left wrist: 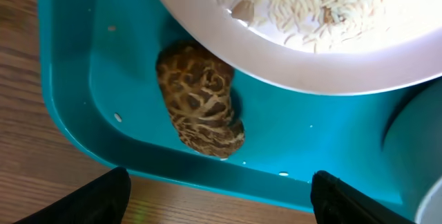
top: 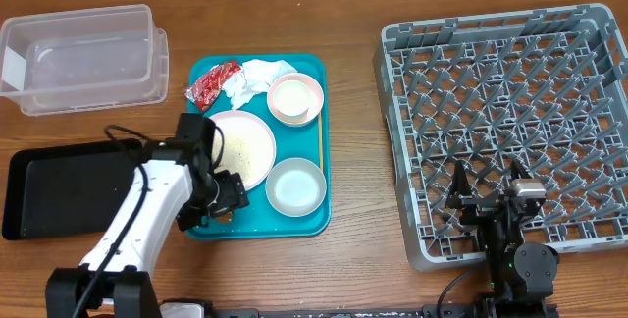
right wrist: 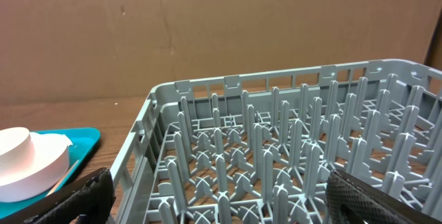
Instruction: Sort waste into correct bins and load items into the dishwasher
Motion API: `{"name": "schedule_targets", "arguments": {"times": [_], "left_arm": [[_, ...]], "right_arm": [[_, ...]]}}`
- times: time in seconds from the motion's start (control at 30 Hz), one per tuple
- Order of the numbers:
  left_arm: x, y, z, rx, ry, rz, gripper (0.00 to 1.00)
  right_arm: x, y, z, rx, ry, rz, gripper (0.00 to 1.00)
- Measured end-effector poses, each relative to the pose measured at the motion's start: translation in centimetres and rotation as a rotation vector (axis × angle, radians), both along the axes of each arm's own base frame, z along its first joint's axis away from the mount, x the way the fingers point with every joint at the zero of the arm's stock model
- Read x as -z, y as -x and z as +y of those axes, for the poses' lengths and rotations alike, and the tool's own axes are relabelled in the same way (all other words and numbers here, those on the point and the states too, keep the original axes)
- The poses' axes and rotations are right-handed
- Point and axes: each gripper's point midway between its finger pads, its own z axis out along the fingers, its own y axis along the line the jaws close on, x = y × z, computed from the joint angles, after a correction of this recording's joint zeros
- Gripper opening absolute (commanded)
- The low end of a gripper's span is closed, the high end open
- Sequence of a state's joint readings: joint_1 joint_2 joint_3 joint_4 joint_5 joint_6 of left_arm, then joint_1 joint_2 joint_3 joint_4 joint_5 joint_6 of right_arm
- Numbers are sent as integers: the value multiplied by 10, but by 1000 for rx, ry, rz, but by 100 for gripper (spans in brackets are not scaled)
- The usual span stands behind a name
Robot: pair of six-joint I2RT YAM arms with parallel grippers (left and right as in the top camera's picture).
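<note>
Overhead view: on the wooden surface (top: 353, 259) a teal serving tray (top: 316, 73) sits in the middle, with a clear plastic tub (top: 78, 58) at the far left, a shallow black tray (top: 54, 190) at the near left, and a large grey dish rack (top: 510, 112) on the right. On the teal tray's far side lie a shiny red wrapper (top: 214, 82) and a crumpled white napkin (top: 257, 73), touching each other, with a pink bowl (top: 295, 99) just to their right. A pale pink plate (top: 243, 146) lies in the middle of the tray, and a light grey bowl (top: 295, 186) is at its near right. A thin wooden stick (top: 320, 146) lies along the tray's right edge. The left pincer (top: 224, 200) hangs over the tray's near left corner, hiding what lies under it. The left wrist view shows it released: both dark fingertips (left wrist: 103, 196) stand wide apart, grasping nothing. Just beyond them a brown food lump (left wrist: 202, 99) rests on the teal floor, tucked against the plate's rim. White rice-like crumbs (left wrist: 311, 3) are scattered over the plate. The right pincer (top: 488, 188) hovers above the rack's near edge, also released and holding nothing.
</note>
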State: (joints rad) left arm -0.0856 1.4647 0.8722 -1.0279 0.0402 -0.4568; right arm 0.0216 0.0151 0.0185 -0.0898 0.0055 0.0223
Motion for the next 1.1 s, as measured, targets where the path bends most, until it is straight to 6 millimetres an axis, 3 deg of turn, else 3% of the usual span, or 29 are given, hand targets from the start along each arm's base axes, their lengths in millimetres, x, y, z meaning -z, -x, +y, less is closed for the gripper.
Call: {"name": "schedule_targets", "arguments": {"times": [0.37,0.87,1.1], "left_arm": [[13,-2,7,-18,-139,24,84],[18,-15,5,-33,-131,-33,79],[37,1,4,-39,-116,-4,79]], "right_arm": [[0,0,0,0,0,0,100],[0,0,0,0,0,0,100],[0,0,0,0,0,1,100]]}}
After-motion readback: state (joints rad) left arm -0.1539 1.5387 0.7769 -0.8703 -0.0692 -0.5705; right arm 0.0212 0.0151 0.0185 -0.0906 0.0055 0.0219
